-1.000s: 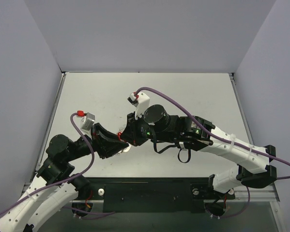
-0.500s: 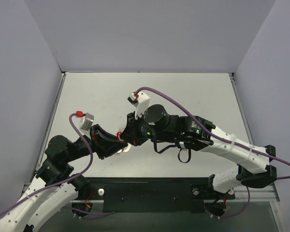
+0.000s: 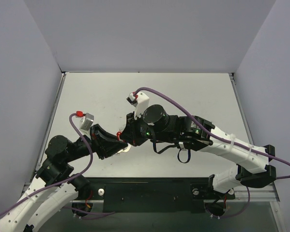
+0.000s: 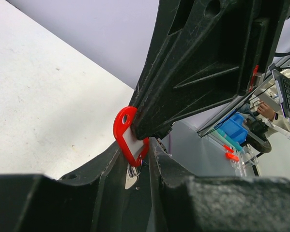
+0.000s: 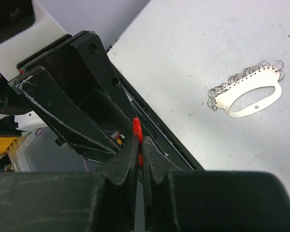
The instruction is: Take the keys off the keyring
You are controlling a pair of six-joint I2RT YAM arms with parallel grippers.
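Note:
The key [image 4: 130, 137] has a red plastic head with a white insert, and a shiny metal bit [image 4: 133, 171] hangs below it. My left gripper [image 4: 137, 147] is partly open around the lower end of the head, and the metal bit sits between its fingers. My right gripper [image 5: 139, 145] is shut on the red head [image 5: 136, 128], seen edge-on. In the top view the two grippers meet tip to tip above the table, left [image 3: 114, 142] and right [image 3: 124, 137], with the key [image 3: 119, 135] between them. I cannot tell whether the metal bit is the blade or a ring.
A flat metal plate [image 5: 246, 94] with several small wire rings along one edge lies on the table below the grippers. It shows partly in the top view [image 3: 126, 149]. The black base rail [image 3: 149, 191] runs along the near edge.
My left arm has barely moved. Both grippers still meet at the red key, and the right arm has barely moved.

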